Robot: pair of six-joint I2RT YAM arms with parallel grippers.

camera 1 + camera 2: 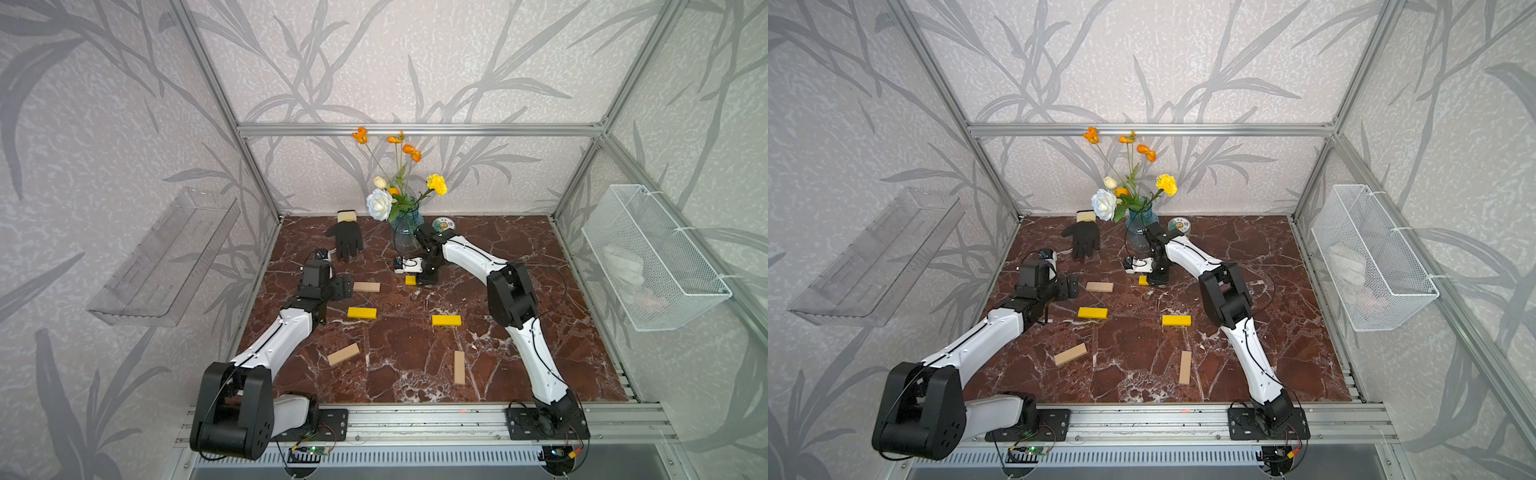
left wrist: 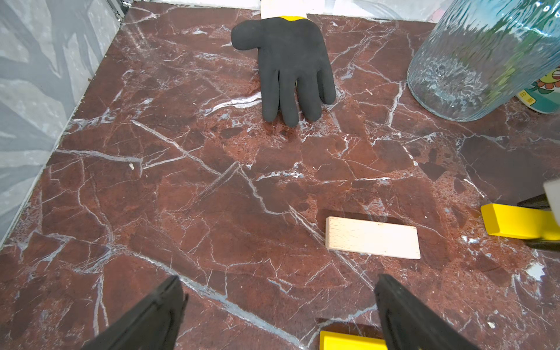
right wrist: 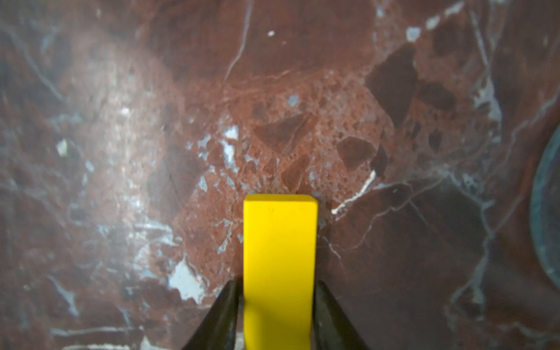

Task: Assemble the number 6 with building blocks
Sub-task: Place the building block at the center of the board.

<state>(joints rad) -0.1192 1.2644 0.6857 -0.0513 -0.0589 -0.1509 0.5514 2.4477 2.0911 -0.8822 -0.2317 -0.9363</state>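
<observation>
Yellow building block (image 3: 280, 242), likely stiff, light and slick, lies between the right gripper (image 3: 278, 283) jaws, clamped or not I cannot tell; pinch its long edges; left gripper (image 2: 278, 278) gapes empty.

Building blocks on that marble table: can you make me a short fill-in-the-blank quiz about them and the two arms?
1. The block between the right gripper's jaws is coloured ____.
2. The left gripper is ____, with nothing between its jaws.
3. In both top views, ____ tan blocks lie on the table.
4. Beside the vase lies a black ____.
Missing words: yellow; open; three; glove.
</observation>
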